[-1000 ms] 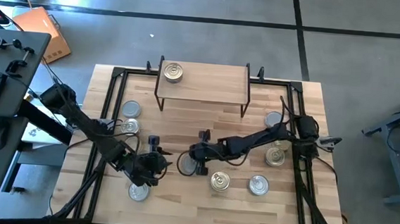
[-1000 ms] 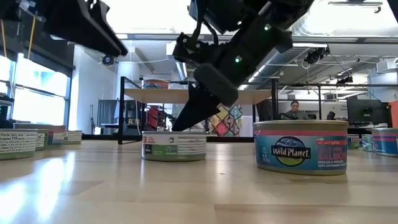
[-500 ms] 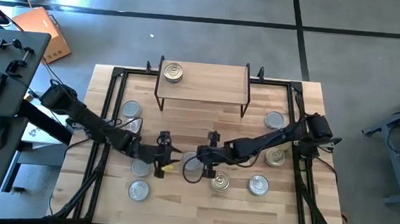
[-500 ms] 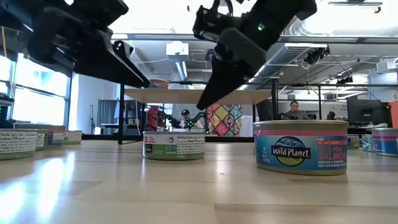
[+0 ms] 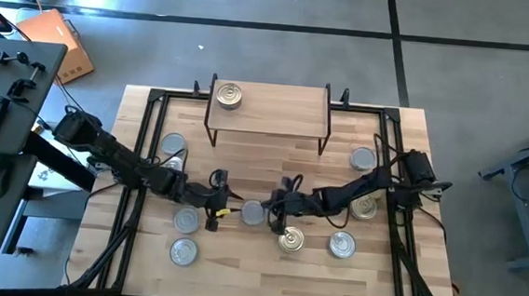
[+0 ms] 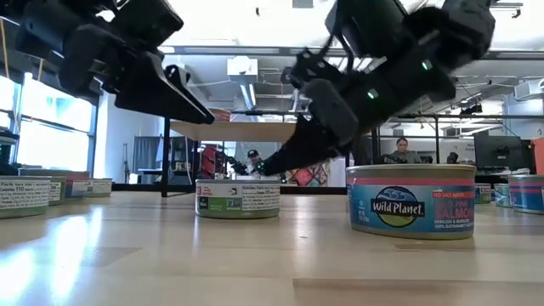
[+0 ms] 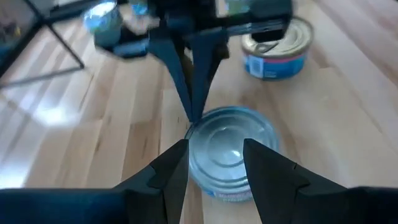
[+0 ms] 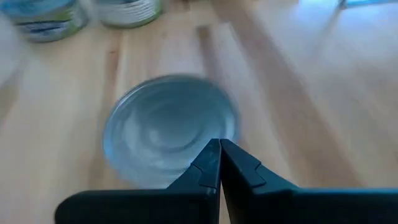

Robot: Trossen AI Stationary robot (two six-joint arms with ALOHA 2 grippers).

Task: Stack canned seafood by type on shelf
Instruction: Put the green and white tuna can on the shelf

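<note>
1. Tins are spread over the wooden table [image 5: 265, 269], and one silver-lidded tin [image 5: 253, 213] lies near the middle, between the two grippers.
2. That middle tin is approached from one side by the left gripper [image 5: 226, 208], whose fingers [image 7: 171, 171] are parted on either side of the tin's near rim [image 7: 231, 152] without being seen to touch it.
3. From the opposite side the same tin is met by the right gripper [image 5: 273, 214], whose fingers [image 8: 217, 163] are pressed together into a single point at the tin's edge [image 8: 171, 127].
4. In the low view both arms are seen slanting down over the green-labelled tin [image 6: 238, 198], with the right gripper's tip [image 6: 268, 167] just above its lid.
5. On the shelf [image 5: 269, 106] at the far edge of the table a single gold-lidded tin [image 5: 228, 95] is seen, near its left end.
6. Other tins are left on the table: four on the left side [image 5: 185, 220], others on the right, and a gold-lidded one [image 5: 290, 239] just beside the right gripper.
</note>
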